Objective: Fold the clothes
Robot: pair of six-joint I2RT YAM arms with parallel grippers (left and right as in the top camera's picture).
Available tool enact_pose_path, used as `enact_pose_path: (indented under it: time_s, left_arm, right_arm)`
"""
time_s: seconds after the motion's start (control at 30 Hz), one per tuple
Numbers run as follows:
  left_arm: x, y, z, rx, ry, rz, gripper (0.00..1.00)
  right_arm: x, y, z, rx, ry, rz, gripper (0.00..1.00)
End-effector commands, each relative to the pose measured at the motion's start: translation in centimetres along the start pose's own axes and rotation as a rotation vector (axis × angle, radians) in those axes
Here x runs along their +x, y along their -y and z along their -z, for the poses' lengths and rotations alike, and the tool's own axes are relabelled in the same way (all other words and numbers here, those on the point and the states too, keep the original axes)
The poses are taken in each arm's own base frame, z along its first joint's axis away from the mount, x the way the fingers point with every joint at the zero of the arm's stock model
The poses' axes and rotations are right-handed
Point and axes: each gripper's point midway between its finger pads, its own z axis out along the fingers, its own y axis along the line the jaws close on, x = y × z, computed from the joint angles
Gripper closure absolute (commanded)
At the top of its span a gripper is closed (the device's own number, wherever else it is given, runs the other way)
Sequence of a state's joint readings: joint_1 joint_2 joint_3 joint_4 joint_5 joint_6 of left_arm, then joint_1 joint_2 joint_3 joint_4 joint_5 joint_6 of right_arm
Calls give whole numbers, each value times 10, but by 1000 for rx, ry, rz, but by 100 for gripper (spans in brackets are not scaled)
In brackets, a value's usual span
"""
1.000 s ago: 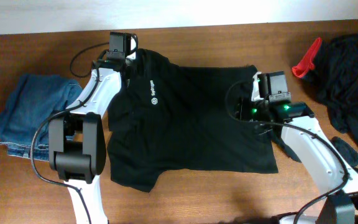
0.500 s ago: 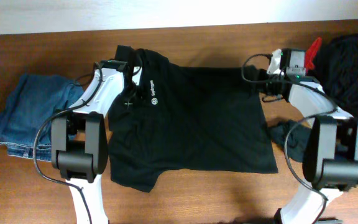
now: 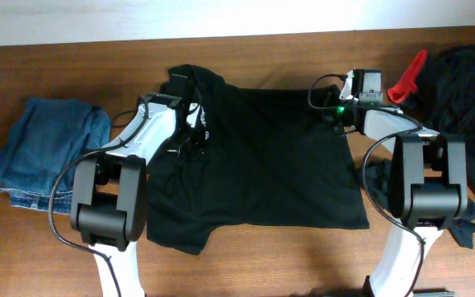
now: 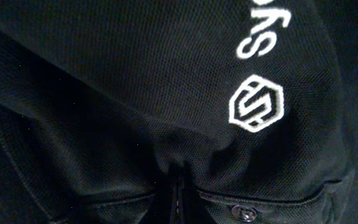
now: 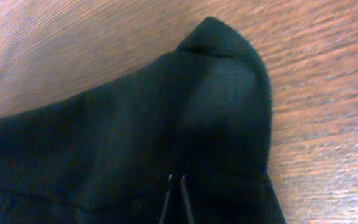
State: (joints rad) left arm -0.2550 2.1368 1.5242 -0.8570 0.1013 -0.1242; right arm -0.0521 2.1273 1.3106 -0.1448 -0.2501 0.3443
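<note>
A large black short-sleeved shirt (image 3: 262, 157) lies spread across the middle of the table, its white logo (image 4: 257, 102) and lettering close in the left wrist view. My left gripper (image 3: 190, 132) sits by that logo near the collar. It is shut (image 4: 178, 193), and fabric puckers into its jaws beside a small button (image 4: 241, 213). My right gripper (image 3: 342, 115) is at the shirt's far right corner (image 5: 219, 37). Its jaws (image 5: 176, 182) stand almost together, shut on the dark cloth.
Folded blue jeans (image 3: 44, 153) lie at the left edge. A heap of black garments (image 3: 468, 91) with a red item (image 3: 406, 78) fills the back right, and dark pieces (image 3: 379, 177) trail beside the right arm. Bare wood (image 3: 262, 264) runs along the front.
Both grippers have closed. The left one slid from the collar toward the logo, bunching fabric. The right arm swung to the shirt's far right corner, then eased slightly left.
</note>
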Motion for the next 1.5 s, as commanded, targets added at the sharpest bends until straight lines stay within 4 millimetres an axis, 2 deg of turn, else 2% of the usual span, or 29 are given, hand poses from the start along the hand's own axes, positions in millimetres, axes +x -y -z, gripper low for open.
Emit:
enact_pose_path:
  time_s: [0.0, 0.13, 0.27, 0.43, 0.5, 0.53, 0.6, 0.63, 0.7, 0.8, 0.83, 0.9, 0.97, 1.03, 1.07, 1.1, 1.2, 1.33, 1.43, 1.47]
  left_arm:
    - [59, -8, -37, -20, -211, 25, 99]
    - [64, -8, -36, -23, -233, 28, 99]
    - [64, -8, -36, -24, -233, 28, 99]
    - [65, -9, -36, -30, -236, 28, 99]
    - [66, -13, -36, -53, -238, 34, 99]
    - [66, -15, -35, -62, -240, 33, 99]
    - [65, -17, -35, -77, -235, 29, 99]
    - [62, -19, -33, -88, -226, 27, 99]
    - [53, -20, -28, -97, -202, 26, 98]
    - [31, -15, -9, -87, -140, 23, 96]
    - [17, -12, 9, -80, -86, 19, 94]
    - [0, -9, 35, -82, -9, 13, 91]
    - [-13, -12, 61, -110, 70, 11, 80]
    - [-17, -14, 81, -121, 117, 14, 73]
    - [-13, -14, 95, -121, 127, 16, 71]
    - [-9, -15, 100, -129, 124, 16, 71]
    - [3, -18, 103, -142, 83, 18, 71]
    - [26, -19, 85, -136, 1, 19, 94]
    - [49, -16, 70, -126, -73, 13, 96]
    - [60, -16, 63, -126, -110, 11, 96]
  right_arm:
    - [10, 61, -14, 302, 23, -20, 90]
    - [-6, 102, 3, 485, 88, -40, 91]
    - [-26, 114, 11, 486, 122, -65, 93]
    - [-56, 95, 15, 391, 140, 12, 94]
    - [-69, 87, 19, 373, 153, 19, 90]
    - [-74, 80, 20, 345, 147, 40, 81]
    - [-80, 61, 26, 272, 115, 91, 57]
    - [-82, 54, 31, 249, 102, 105, 50]
    - [-88, 40, 49, 214, 73, 107, 43]
    - [-89, 23, 79, 186, 24, 99, 39]
    - [-86, 12, 97, 160, -11, 92, 39]
    - [-82, -3, 118, 114, -30, 89, 39]
    - [-76, -18, 139, 64, -50, 84, 38]
    - [-67, -25, 154, 45, -80, 77, 37]
    - [-49, -28, 171, 54, -141, 62, 37]
    - [-40, -28, 176, 60, -171, 57, 37]
    - [-9, -34, 191, 75, -283, 45, 36]
    - [29, -55, 196, 74, -419, 103, 37]
    - [52, -67, 198, 104, -491, 166, 36]
    - [66, -70, 202, 147, -535, 204, 36]
